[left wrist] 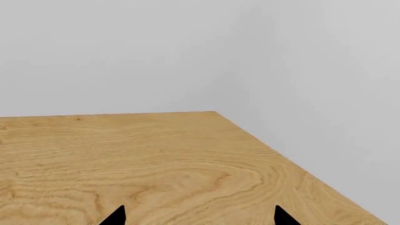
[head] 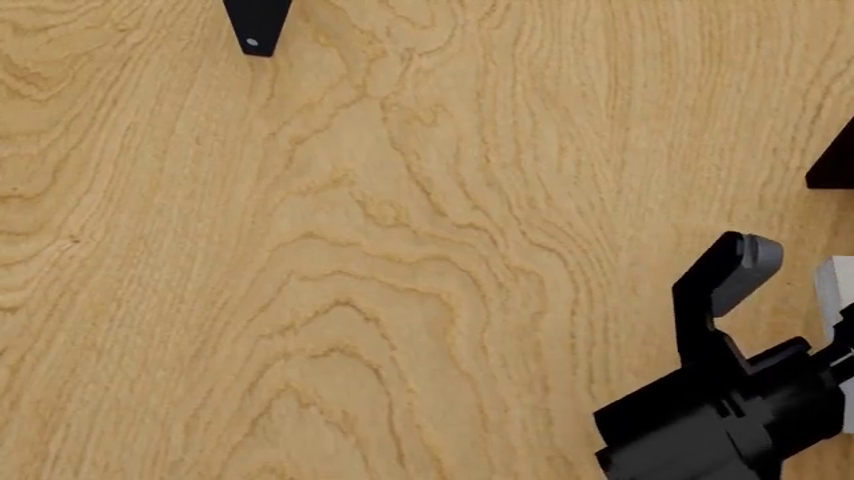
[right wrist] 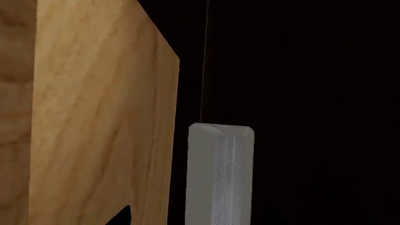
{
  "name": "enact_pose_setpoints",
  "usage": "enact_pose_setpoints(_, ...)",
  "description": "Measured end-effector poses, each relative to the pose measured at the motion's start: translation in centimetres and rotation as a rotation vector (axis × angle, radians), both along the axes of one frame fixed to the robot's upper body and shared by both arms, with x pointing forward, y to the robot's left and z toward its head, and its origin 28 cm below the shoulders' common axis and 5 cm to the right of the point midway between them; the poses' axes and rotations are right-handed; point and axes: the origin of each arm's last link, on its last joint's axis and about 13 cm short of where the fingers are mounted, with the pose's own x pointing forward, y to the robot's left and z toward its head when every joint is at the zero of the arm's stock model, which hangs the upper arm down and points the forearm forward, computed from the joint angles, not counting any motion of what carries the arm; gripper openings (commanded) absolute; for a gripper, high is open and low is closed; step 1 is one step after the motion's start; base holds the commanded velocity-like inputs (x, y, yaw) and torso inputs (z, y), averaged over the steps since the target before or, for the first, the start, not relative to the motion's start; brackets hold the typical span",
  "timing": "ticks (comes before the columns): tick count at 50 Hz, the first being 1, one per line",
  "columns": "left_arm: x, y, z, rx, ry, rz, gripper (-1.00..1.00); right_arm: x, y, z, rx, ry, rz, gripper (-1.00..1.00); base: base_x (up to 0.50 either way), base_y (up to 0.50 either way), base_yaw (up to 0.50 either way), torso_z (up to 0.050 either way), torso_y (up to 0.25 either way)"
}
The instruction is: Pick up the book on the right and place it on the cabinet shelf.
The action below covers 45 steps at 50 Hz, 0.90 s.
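- Right gripper (head: 781, 285): from the head view I only see one black finger with a grey pad, so I honestly can't tell if it's clamped on anything or spread.
- The book (right wrist: 218, 173) is dead ahead of that gripper in its wrist cam, standing upright. A black fingertip shows off to one side of it with a clear gap, so no contact that I can see.
- The table (right wrist: 93, 117) edge runs just beside the book, and I can't tell what the book is resting on.
- Past the book it's all the near-black cabinet (right wrist: 300, 93), close behind it.
- Left gripper (left wrist: 198, 218) is spread wide with nothing in it, hanging over bare tabletop and doing nothing for the job.
- A whitish-grey book (head: 256, 25) sits right by the right gripper.
- My guess: the book is at the cabinet, but whether it's gripped, shelved or just being approached isn't visible. I wouldn't count the shelf step as done.
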Motion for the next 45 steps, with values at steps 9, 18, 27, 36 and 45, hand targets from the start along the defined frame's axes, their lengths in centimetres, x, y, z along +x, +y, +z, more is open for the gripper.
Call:
enact_pose_setpoints(9,0.0,0.0,0.0,0.0,-0.001,-0.001,1.0,-0.8,0.2,0.2,0.061,0.005,-0.01,1.0,0.0,0.0,0.0,0.0,0.0)
enact_pose_setpoints(18,0.0,0.0,0.0,-0.001,-0.002,-0.002,1.0,-1.7,0.6,1.0,0.078,-0.005,-0.004,1.0,0.0,0.0,0.0,0.0,0.0)
enact_pose_setpoints(27,0.0,0.0,0.0,-0.001,-0.003,-0.003,1.0,-2.5,1.1,2.1,0.066,-0.027,0.008,1.0,0.0,0.0,0.0,0.0,0.0)
enact_pose_setpoints(36,-0.1,0.0,0.1,-0.002,-0.004,-0.004,1.0,-3.0,1.7,2.9,0.063,-0.051,0.043,1.0,0.0,0.0,0.0,0.0,0.0)
enact_pose_setpoints(45,0.0,0.0,0.0,-0.005,-0.005,-0.005,1.0,-3.3,2.6,3.4,0.084,-0.071,0.139,1.0,0.0,0.0,0.0,0.0,0.0)
